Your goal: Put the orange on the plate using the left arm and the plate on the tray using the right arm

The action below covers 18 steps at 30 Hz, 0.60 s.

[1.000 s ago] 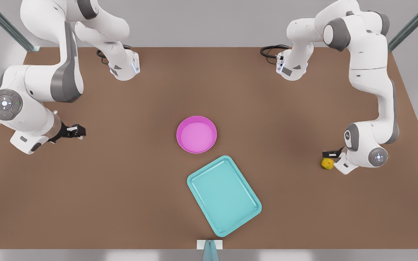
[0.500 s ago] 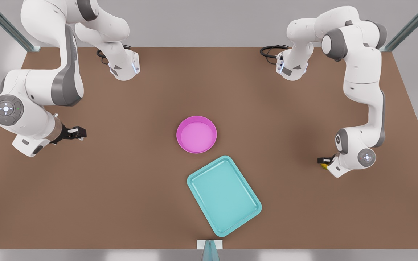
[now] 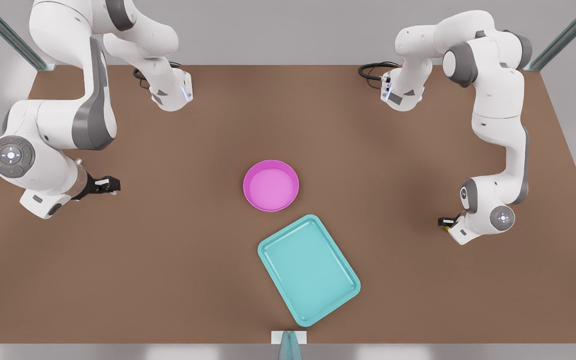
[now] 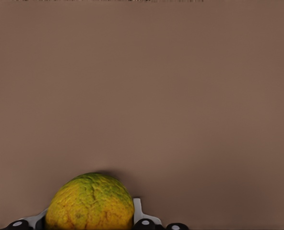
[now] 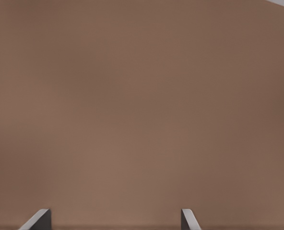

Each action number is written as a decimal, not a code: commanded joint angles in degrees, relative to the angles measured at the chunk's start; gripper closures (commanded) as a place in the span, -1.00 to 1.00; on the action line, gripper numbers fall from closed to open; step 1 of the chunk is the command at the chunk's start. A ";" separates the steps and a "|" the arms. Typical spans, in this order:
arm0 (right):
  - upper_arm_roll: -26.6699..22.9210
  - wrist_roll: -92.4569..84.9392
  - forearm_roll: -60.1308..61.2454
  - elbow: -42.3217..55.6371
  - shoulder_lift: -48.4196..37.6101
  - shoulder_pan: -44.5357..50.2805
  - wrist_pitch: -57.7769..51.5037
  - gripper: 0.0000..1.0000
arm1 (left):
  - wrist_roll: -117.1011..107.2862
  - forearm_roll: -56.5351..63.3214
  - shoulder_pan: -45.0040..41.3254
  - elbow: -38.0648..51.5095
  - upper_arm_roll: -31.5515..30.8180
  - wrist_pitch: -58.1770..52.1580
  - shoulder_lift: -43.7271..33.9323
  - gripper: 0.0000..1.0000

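The orange (image 4: 90, 203) rests on the brown table between the fingers of my left gripper (image 4: 90, 213), which press against its two sides. In the front view this gripper (image 3: 445, 223) is low at the front view's right, and only a yellow sliver of the orange (image 3: 448, 228) peeks out under the wrist. The magenta plate (image 3: 270, 185) sits mid-table with nothing in it. Just in front of it lies the teal tray (image 3: 309, 270), at an angle. My right gripper (image 3: 110, 185) hovers open at the front view's left, well away from the plate, with nothing between its fingers (image 5: 41, 219).
The brown table (image 3: 193, 250) spreads wide around the plate and tray. Both arm bases and black cables (image 3: 373, 70) stand at the far edge. A small white and grey mount (image 3: 288, 340) sits at the near edge, just in front of the tray.
The left arm came down over the orange, which was in plain sight a second ago and now barely peeks out. The right arm's wrist dropped slightly, its gripper staying put.
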 commanded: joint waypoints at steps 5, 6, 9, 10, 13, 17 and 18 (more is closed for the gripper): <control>-0.01 -0.19 0.10 0.03 0.03 0.00 0.05 -1.00 | -5.79 -0.58 -4.90 3.10 -1.42 -8.50 -3.24 -0.22; -0.01 -0.19 0.10 0.03 0.03 0.00 0.05 -1.00 | -10.80 -0.85 -7.01 5.12 -3.61 -14.56 -5.43 -0.22; -0.01 -0.28 0.10 0.03 0.03 0.00 -0.04 -1.00 | -34.35 -0.85 -18.86 13.56 -10.91 -21.69 -5.44 -0.22; -0.01 -0.28 0.10 -0.06 0.03 0.00 -0.04 -1.00 | -41.29 -1.02 -25.11 16.11 -11.00 -21.69 -3.68 -0.22; -0.18 -0.19 0.10 -0.06 0.29 0.00 0.05 -1.00 | -51.93 -6.03 -33.98 18.56 -11.00 -21.60 -2.46 -0.22; -0.27 -0.19 0.10 -0.06 0.38 0.00 0.14 -1.00 | -61.07 -10.25 -41.55 25.07 -11.08 -21.08 0.98 -0.23; -0.27 -0.28 0.10 -0.06 0.47 0.00 0.14 -1.00 | -62.48 -10.34 -42.69 27.17 -11.17 -20.99 2.38 -0.23</control>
